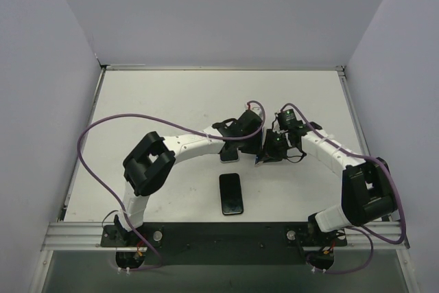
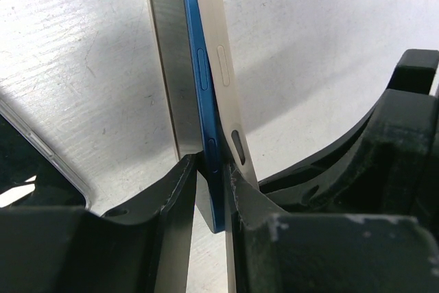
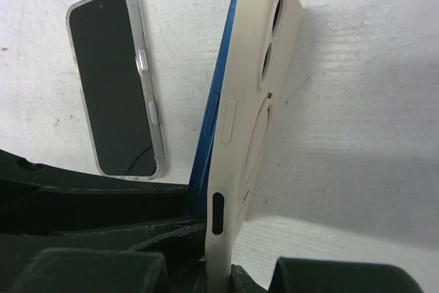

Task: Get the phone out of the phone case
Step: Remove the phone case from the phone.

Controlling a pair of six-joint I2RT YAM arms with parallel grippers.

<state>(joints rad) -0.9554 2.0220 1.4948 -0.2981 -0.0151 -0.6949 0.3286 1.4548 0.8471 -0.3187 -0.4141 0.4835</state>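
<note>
1. A white table [image 1: 171,101] is enclosed by pale walls [image 1: 219,12] on its left, far and right sides. A metal rail [image 1: 75,235] runs along the near edge.
2. Bare surface is seen along the left edge and in both far corners. Near the left edge only a purple cable [image 1: 86,162] loops above it.
3. A second phone [image 1: 232,193] in a clear cover lies flat, screen up, by the middle of the near edge. It is apart from both grippers, with bare table on either side of it.
4. The left gripper [image 1: 247,135] is held at the table's centre. Its fingers [image 2: 178,197] are closed together on the lower end of the blue phone [image 2: 204,108], and the edge of the case is pressed in beside it.
5. The phone is held on its edge above the surface, between the two grippers. Its blue side, buttons showing, stands out past the lip of the beige phone case [image 2: 223,46], and the case's back with its camera openings is turned to the right.
6. The right gripper [image 1: 271,147] is placed just right of centre, and its jaws are clamped on the end of the phone case.
7. Bare surface runs on to the right edge. The right arm's elbow [image 1: 367,193] is seen over the near right corner.
</note>
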